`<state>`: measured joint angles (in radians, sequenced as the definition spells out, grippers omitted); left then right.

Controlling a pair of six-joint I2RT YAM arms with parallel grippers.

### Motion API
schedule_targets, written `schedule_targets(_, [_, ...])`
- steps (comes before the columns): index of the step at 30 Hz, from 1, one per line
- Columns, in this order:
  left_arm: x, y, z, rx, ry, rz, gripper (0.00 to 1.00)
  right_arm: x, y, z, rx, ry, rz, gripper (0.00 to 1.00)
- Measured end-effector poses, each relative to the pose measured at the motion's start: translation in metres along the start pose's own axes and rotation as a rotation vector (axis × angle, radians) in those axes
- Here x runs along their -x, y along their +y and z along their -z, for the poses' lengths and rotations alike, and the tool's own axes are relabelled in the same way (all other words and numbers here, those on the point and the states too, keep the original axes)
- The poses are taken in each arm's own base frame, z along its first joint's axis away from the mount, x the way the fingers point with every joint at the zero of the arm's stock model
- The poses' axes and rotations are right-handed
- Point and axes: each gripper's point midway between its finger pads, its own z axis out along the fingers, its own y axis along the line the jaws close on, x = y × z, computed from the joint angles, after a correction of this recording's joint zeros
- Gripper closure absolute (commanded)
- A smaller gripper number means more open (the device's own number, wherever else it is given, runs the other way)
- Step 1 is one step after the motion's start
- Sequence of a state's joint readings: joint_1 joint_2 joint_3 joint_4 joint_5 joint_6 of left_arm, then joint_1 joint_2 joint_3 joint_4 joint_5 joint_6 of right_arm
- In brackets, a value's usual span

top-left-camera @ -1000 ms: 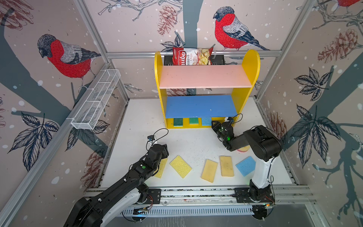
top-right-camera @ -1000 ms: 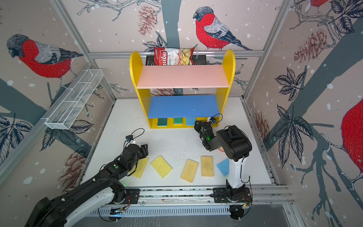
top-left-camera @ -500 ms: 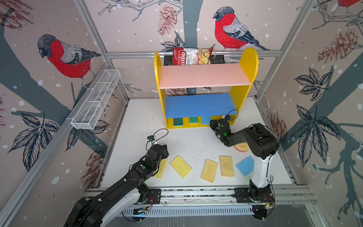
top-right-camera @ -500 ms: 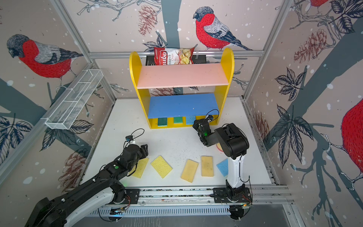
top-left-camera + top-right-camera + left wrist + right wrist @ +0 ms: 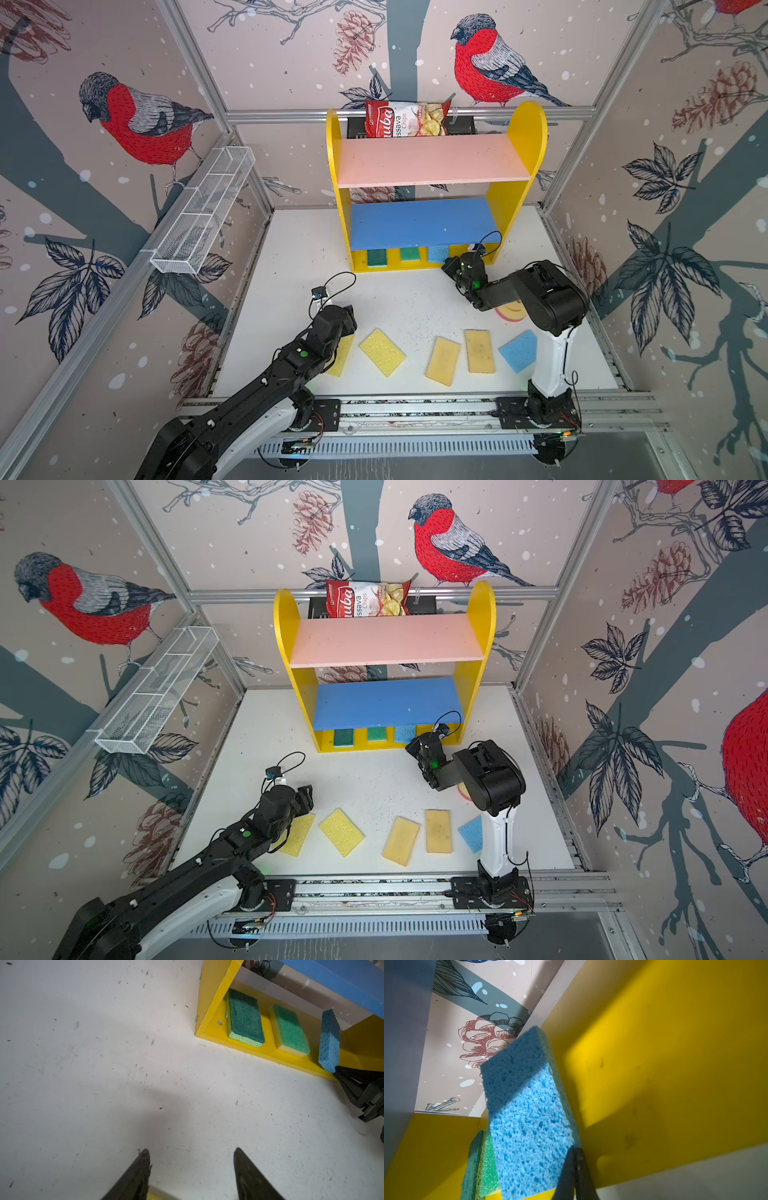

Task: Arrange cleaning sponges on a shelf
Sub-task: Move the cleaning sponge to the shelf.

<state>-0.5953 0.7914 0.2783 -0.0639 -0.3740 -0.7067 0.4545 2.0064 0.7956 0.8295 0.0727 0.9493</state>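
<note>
On the shelf's yellow base [image 5: 268, 1045], the tilted blue sponge [image 5: 529, 1115] stands just beside, perhaps touching, the clenched right claw [image 5: 574, 1153].

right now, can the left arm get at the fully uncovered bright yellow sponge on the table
Probably yes: the bright yellow sponge lies flat on bare table close beside the left pincer, which is open and empty, with nothing between them.

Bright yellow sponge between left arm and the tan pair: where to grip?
Probably straight down on the yellow sponge, pinching across its short width at mid-length. It lies flat on the table, so only its thin long edges offer faces; turn the wrist to its diagonal. The open left end effector is nearest.
</note>
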Motion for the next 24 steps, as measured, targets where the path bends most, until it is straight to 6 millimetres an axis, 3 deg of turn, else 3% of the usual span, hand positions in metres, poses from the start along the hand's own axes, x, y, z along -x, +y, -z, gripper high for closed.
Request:
schedule_targets(13, [0.002, 0.001, 0.001, 0.003, -0.009, 0.002, 0.37, 0.023, -0.007, 0.007, -0.020, -0.044, -0.033, 0.98])
schedule_targets(24, [0.002, 0.001, 0.001, 0.004, -0.007, 0.003, 0.37, 0.022, -0.013, -0.001, -0.061, -0.018, -0.009, 0.99])
